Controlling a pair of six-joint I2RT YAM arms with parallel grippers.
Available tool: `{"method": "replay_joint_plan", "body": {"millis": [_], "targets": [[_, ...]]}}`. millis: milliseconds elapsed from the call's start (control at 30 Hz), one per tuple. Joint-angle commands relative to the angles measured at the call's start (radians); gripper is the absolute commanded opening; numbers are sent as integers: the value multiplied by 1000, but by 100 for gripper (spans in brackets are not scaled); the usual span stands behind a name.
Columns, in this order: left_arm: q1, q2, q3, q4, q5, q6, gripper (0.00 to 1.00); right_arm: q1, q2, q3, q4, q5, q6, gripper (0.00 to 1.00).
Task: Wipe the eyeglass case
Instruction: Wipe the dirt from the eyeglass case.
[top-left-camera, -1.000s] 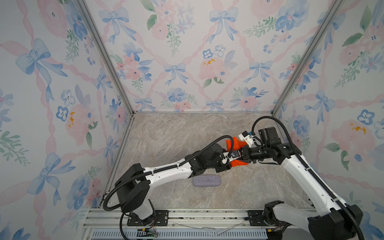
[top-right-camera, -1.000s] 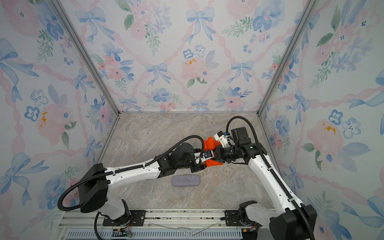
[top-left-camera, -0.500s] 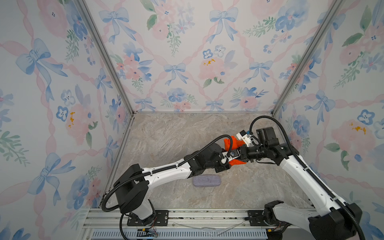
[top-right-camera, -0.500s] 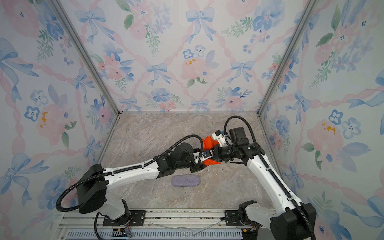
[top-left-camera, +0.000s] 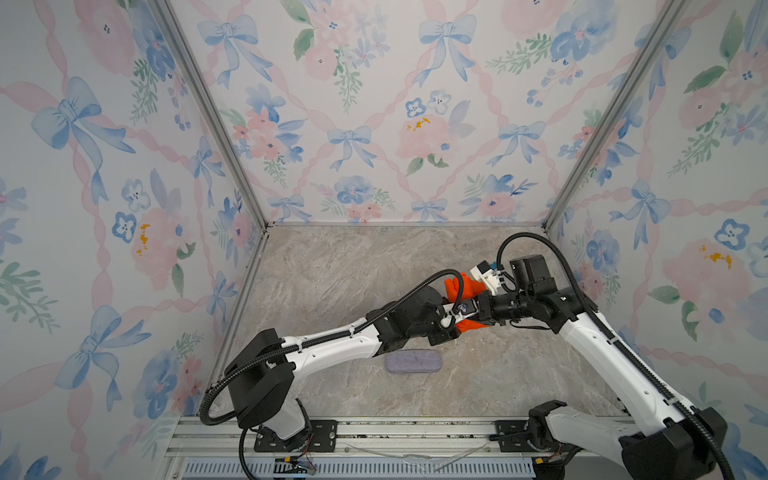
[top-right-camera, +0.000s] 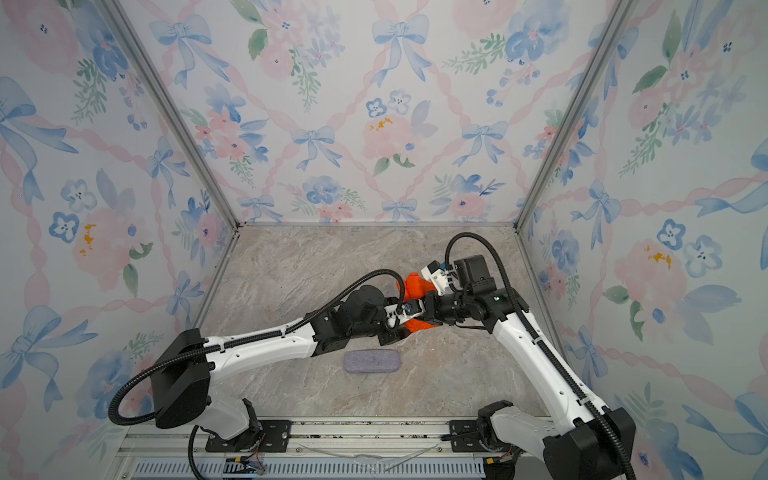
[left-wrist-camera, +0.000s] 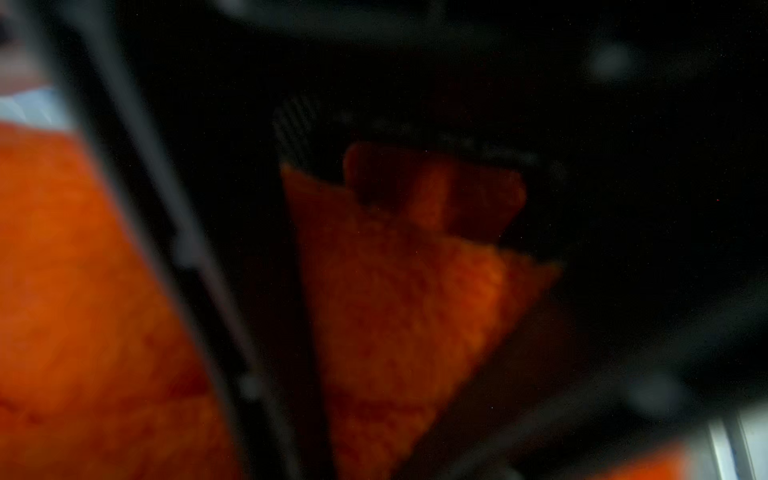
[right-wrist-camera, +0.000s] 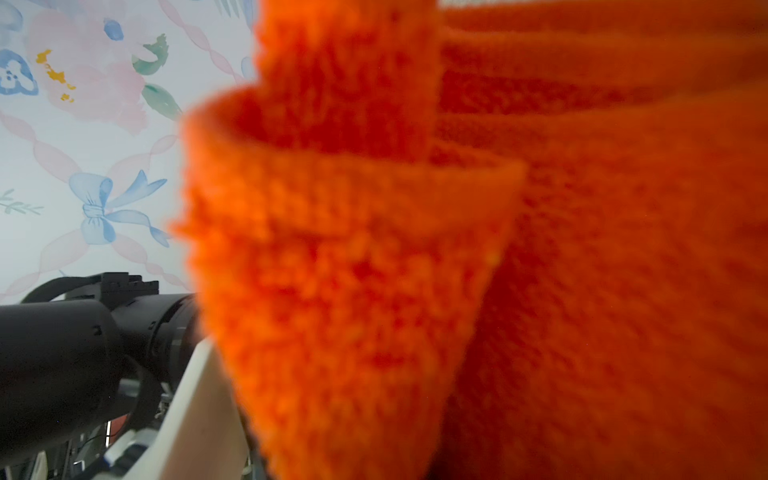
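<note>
Left gripper (top-left-camera: 454, 319) and right gripper (top-left-camera: 473, 311) pinched the cloth (top-left-camera: 456, 286) beyond the case (top-left-camera: 412, 362), which I saw lying crosswise, nearer left.

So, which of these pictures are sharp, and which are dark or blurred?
Both top views: evenly lit and sharp, the eyeglass case clear. Left wrist view: very dark and blurred, only dim orange cloth visible. Right wrist view: bright, but the cloth fills it, out of focus.

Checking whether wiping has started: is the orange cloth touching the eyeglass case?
No; in a top view the orange cloth is farther back, clear of the eyeglass case, which lies untouched.
</note>
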Motion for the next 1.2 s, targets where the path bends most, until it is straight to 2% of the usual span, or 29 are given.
{"method": "replay_joint_plan", "body": {"millis": [0,167,400,633,733,833,967,1067,1167], "targets": [[1,-69,21,157,19,-20,30,-51,-3,-21,-44,27,-7,0],[3,-72,17,154,19,-22,30,-243,-15,58,-250,31,-178,0],[3,-63,26,136,1,-13,29,-283,-39,124,-336,115,-225,0],[13,-51,46,54,-43,-9,29,-348,-67,302,-388,228,-240,0],[37,-57,49,31,-25,-71,29,-351,-106,349,-388,222,-244,0],[38,-71,37,28,-46,-66,29,-350,-127,358,-408,200,-253,0],[25,-75,46,7,-133,27,29,-347,-97,407,-445,199,-259,0],[-16,-61,55,-3,-240,165,27,-338,-45,486,-444,173,-239,0],[-59,-33,71,-5,-348,300,26,-280,35,597,-460,189,-228,0]]}}
